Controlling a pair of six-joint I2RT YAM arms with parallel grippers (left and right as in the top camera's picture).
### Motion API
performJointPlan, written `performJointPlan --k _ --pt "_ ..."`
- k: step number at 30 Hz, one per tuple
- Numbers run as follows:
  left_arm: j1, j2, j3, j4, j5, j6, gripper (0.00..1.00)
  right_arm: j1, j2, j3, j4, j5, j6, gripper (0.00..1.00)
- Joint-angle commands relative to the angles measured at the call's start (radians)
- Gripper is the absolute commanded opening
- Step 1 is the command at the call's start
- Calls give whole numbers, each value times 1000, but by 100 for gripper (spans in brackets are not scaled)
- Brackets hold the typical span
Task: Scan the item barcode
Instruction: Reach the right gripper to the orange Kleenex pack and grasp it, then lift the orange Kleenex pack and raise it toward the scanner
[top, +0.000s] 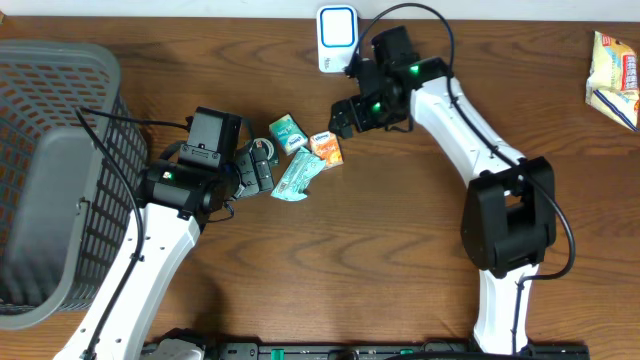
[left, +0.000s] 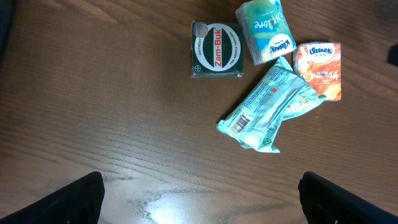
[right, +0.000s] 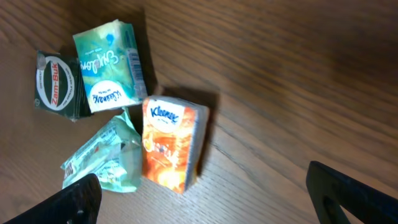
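The wooden table (top: 330, 270) is taken in whole only by the overhead view. There a grey mesh basket (top: 60, 150) is seen at the left edge, a white scanner (top: 337, 36) at the far edge near the middle, and a yellow snack packet (top: 612, 66) at the far right. None of these is shown by either wrist camera.

Four small items are clustered between the two arms. The Zam-Buk box (left: 216, 51) is read plainly in the left wrist view, but from overhead it is largely covered by the left gripper (top: 256, 170). A barcode (left: 239, 124) is shown on the near-left end of the crumpled teal wrapper (left: 270, 102), clearly so in the left wrist view alone.

The wrapper lies just right of the left gripper and touches the orange Kleenex pack (right: 168, 143). The teal tissue pack (right: 109, 64) is set just beyond the wrapper. The Kleenex pack is found just near-left of the right gripper (top: 343, 118).

Both grippers are spread wide above the table, and nothing is gripped or touched by either.
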Motion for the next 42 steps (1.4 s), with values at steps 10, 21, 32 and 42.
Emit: performJointPlan --k 10,21,32,42 --pt "2 -2 13 -3 -2 -1 98 41 12 -180 154 -105 169 63" --pt "2 -2 13 -3 -2 -1 98 41 12 -373 354 -178 245 41" --pt "2 -2 13 -3 -2 -1 98 -15 -6 -375 334 -228 245 1" --pt "2 -2 13 -3 -2 -1 98 -217 -48 -376 333 -986 -1 1"
